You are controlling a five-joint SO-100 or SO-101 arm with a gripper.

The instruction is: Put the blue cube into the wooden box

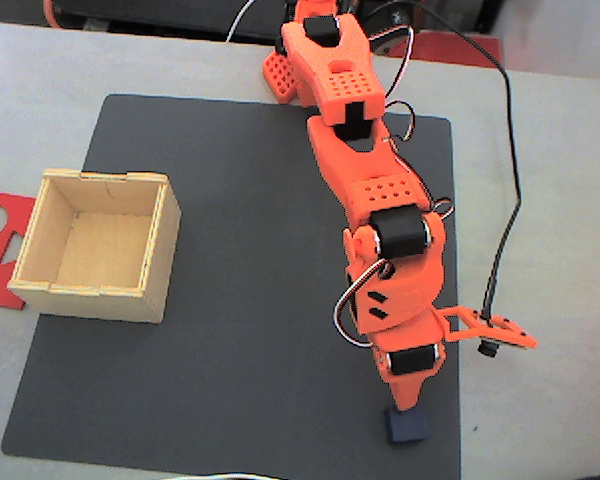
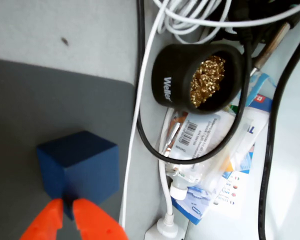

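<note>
Orange plastic, the two-finger gripper [image 1: 405, 405] is being seen in the fixed view directly over the small navy-blue cube [image 1: 407, 427] at the dark mat's [image 1: 230, 300] five o'clock corner; the pale plywood open box [image 1: 97, 243] is lying well apart toward ten o'clock. In the wrist view, the gripper's [image 2: 70, 206] tips are being pressed nearly together at the cube's [image 2: 80, 167] near corner, not closed around it, so the cube is judged ungrasped.

claw [image 2: 70, 210] cut off by the wrist view's bottom edge — fingertips hide the blue cube's [image 2: 80, 167] lower corner.

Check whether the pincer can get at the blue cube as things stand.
Probably yes: the pincer sits right at the blue cube, fingertips at its near corner, and nothing lies between them on the dark mat.
</note>
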